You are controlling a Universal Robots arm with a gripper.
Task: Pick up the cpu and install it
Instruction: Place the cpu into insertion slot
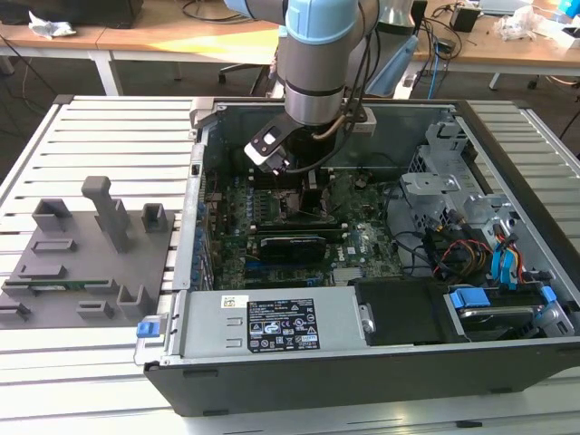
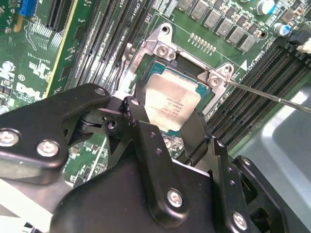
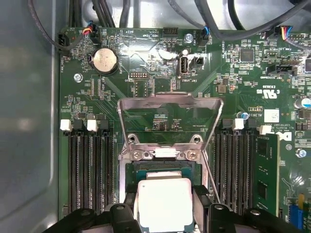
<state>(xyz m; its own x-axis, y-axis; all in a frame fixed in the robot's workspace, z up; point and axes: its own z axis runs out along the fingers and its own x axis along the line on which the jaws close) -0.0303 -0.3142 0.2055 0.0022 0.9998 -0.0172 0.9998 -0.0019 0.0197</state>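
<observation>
**Supervisor:** State of the end effector?

**Inspector:** The end effector (image 2: 165, 114) sits low inside the open computer case (image 1: 362, 385), over the motherboard (image 3: 146, 73). In both wrist views its two black fingers (image 3: 200, 201) are set narrow. One stands against each of two opposite edges of the cpu (image 3: 163, 204). No gap shows between finger and chip on either side. I record it as closed on the cpu.

**Supervisor:** Where does the cpu lie relative to it?

**Inspector:** It lies directly between the fingertips, with its silver top facing up and level. It is at the socket (image 2: 151, 73), within the socket's frame. In the second wrist view the chip's own teal circuit board shows at the edge and corners of its silver top. I cannot tell whether the chip is fully seated or held just above the bed.

**Supervisor:** Socket hardware?

**Inspector:** The metal load plate (image 3: 170, 104) stands swung open, tilted up and apart from the chip. The thin retention lever (image 2: 272, 97) lies free, reaching out over the memory slots (image 3: 90, 170). Those slots flank the socket on both sides.

**Supervisor:** Surroundings?

**Inspector:** The case lies on its side on a slatted table (image 1: 100, 118). A grey fixture tray (image 1: 91, 276) rests on the table beside the case, at the exterior view's left.
</observation>
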